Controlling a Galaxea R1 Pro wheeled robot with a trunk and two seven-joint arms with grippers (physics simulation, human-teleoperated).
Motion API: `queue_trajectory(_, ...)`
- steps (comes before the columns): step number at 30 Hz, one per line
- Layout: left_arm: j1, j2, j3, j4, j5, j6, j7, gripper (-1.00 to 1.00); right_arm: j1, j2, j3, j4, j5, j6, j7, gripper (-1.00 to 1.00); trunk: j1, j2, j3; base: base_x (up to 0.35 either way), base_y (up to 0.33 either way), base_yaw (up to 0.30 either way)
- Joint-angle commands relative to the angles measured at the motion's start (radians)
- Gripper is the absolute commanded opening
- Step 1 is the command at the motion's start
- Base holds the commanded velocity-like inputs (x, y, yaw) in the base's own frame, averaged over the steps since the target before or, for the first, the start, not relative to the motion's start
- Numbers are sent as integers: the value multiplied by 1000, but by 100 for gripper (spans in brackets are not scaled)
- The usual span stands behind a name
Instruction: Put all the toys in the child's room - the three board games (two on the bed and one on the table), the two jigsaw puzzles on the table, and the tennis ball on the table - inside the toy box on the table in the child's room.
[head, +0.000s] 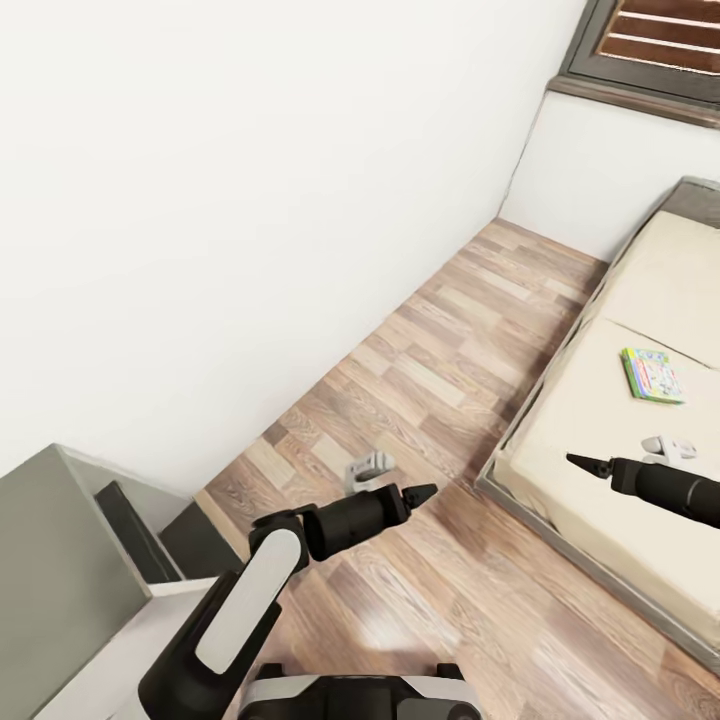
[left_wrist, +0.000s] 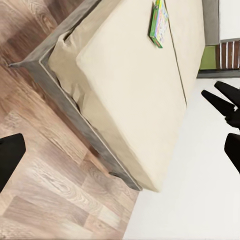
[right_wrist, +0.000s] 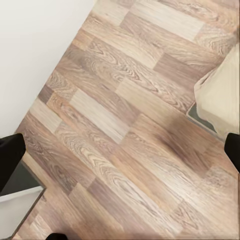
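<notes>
a board game (head: 653, 375) lies flat on the bed (head: 600, 480), both claws spread wide, holding nothing.

This is a bedroom in a home. A big bed (head: 640, 420) with a beige mattress stands on a wood floor (head: 420, 400), beside white walls (head: 250, 200) and a window (head: 650, 45).

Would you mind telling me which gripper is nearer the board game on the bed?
Right. The right gripper hangs over the floor by the bed, well short of the board game; the left gripper is over the floor beside the bed.
</notes>
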Motion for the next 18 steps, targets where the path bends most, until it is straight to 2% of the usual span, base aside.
queue_trajectory(1, 2, 1, 6, 2, 7, -4, 9, 100, -2, 0, -1, 2, 1, 6, 3, 100, 1, -2, -1, 0, 0, -282)
queue_trajectory(11, 11, 7, 25, 15, -8, -22, 8, 100, -11, 1, -2, 28, 1, 6, -32, 100, 1, -2, -1, 0, 0, -282)
queue_trajectory(18, 14, 9, 29, 17, -10, -25, 8, 100, -33, 2, -2, 66, 0, 6, -115, 100, 1, -2, -1, 35, 0, -282)
